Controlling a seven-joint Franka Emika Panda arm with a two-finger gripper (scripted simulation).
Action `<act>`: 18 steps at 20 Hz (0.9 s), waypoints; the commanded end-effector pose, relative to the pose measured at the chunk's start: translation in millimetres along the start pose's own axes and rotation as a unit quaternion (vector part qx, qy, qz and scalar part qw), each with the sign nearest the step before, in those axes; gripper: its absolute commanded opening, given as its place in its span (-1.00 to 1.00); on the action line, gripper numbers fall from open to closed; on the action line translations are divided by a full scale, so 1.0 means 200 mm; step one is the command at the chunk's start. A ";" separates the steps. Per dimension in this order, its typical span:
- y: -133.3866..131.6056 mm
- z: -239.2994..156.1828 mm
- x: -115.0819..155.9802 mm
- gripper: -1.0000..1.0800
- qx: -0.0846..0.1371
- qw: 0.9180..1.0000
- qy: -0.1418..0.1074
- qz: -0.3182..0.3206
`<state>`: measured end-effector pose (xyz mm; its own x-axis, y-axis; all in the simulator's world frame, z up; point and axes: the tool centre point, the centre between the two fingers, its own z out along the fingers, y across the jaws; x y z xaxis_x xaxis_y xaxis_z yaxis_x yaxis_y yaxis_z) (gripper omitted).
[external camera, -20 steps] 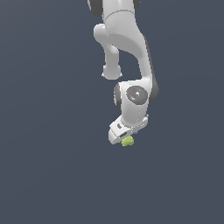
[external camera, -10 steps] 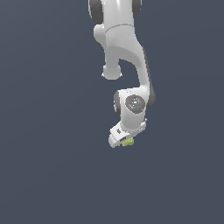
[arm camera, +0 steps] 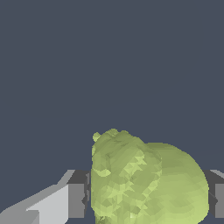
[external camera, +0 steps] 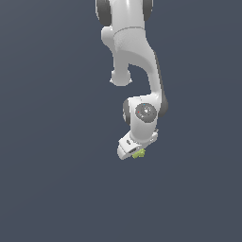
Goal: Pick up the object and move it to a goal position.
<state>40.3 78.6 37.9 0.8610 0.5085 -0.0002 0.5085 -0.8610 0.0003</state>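
The object is a small lumpy yellow-green blob (external camera: 139, 153). In the exterior view it sits at the tip of my white gripper (external camera: 137, 152), mostly covered by the hand. In the wrist view the blob (arm camera: 144, 179) fills the space between the two grey fingertips (arm camera: 76, 200), which press on it from both sides. The gripper is shut on the blob, which still rests on the plain dark grey ground. No goal marker shows in either view.
The white arm (external camera: 134, 66) hangs down from the top of the exterior view, with its wrist joint (external camera: 145, 112) just above the hand. Around it there is only uniform dark grey ground (external camera: 52, 142).
The arm has come down slightly and the wrist has turned a little. The gripper has just closed on the blob.
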 end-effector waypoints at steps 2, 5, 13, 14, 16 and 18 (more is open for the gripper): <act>0.00 0.00 0.00 -1.00 0.000 1.000 0.000 0.000; -0.01 -0.01 0.00 -1.00 0.000 1.000 0.000 0.000; -0.07 -0.17 0.01 -1.00 0.000 1.000 0.000 0.000; -0.08 -0.21 0.01 -1.00 0.000 1.000 0.000 0.000; -0.11 -0.29 0.01 -1.00 0.000 1.000 0.000 0.000; -0.15 -0.38 0.02 -1.00 -0.001 1.000 0.000 0.000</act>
<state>30.8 100.3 99.4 0.8611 0.5085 -0.0017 0.5085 -0.8611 0.0004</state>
